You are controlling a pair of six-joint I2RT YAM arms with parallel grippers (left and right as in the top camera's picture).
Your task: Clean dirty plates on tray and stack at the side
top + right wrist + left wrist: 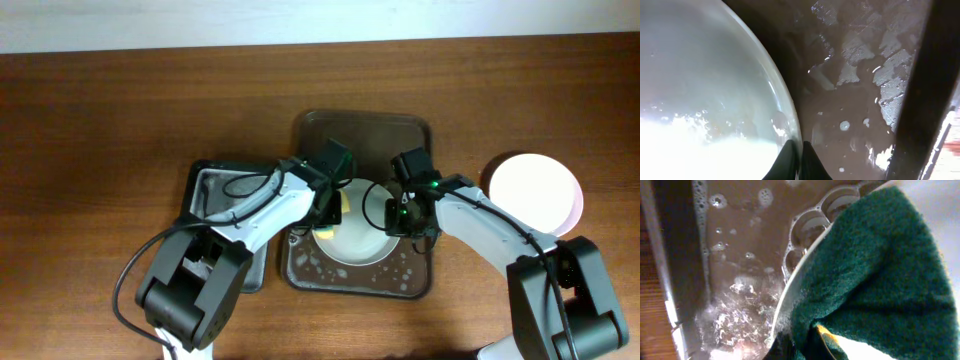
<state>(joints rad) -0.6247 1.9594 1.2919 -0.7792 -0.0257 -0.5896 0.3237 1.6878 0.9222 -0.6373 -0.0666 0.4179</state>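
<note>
One white plate (358, 243) lies in the dark brown tray (365, 124), which is wet with suds. My left gripper (334, 205) is shut on a green and yellow sponge (345, 206) and presses it on the plate's left part. The left wrist view shows the sponge (880, 270) covering part of the plate, with the plate's rim (789, 292) and some of its white face showing. My right gripper (402, 216) is shut on the plate's right rim. In the right wrist view its fingertips (799, 161) pinch the rim of the plate (705, 90). No red smear shows on the plate.
A white plate (535, 190) sits on the wooden table to the right of the tray; I cannot tell whether it is a stack. A smaller black tray (213, 182) lies left of the brown tray, under my left arm. Patches of foam dot the brown tray's floor (735, 280).
</note>
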